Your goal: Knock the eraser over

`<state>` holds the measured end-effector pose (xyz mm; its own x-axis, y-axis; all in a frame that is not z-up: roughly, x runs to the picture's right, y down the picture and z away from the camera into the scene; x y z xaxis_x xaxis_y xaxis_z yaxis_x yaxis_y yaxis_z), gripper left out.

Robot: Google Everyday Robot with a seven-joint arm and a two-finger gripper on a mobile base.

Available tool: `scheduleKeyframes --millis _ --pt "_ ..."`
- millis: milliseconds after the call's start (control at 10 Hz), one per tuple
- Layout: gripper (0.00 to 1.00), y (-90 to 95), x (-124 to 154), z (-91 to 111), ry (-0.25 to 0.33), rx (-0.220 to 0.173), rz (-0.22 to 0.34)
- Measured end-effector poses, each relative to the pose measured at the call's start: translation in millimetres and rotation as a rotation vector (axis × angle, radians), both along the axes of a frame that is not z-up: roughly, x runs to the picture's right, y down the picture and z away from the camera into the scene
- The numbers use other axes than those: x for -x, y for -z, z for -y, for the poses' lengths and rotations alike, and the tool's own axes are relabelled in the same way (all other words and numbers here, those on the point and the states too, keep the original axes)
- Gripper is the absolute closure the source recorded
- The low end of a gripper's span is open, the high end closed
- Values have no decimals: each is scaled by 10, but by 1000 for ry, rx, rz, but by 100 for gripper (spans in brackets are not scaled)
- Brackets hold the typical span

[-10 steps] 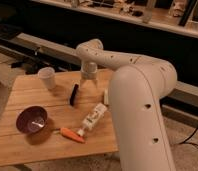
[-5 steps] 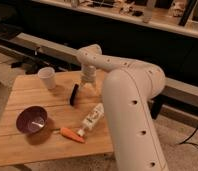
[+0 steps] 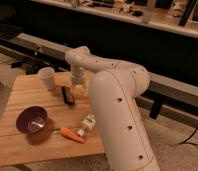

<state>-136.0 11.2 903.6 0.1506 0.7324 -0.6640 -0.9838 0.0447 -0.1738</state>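
Gripper (image 3: 79, 88) hangs low over the back of the wooden bench (image 3: 22, 150), just right of the eraser (image 3: 68, 95); can't tell whether it touches. The eraser is a dark slab near bench centre, in front of the white cup (image 3: 47, 78). Purple bowl (image 3: 32, 120) at front left, carrot (image 3: 72, 135) and white bottle (image 3: 87, 124) at front right. Big white arm (image 3: 117, 110) fills the right side.

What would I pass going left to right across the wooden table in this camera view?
Purple bowl → white cup → eraser → gripper, hanging just right of the eraser → white bottle. I left out the carrot, which overlaps others in the order.
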Motion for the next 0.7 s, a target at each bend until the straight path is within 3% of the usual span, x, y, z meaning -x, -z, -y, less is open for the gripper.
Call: scheduleKeyframes --millis 200,700 --pt "35 58 156 50 32 -7 17" --pt "35 90 125 136 63 -26 2"
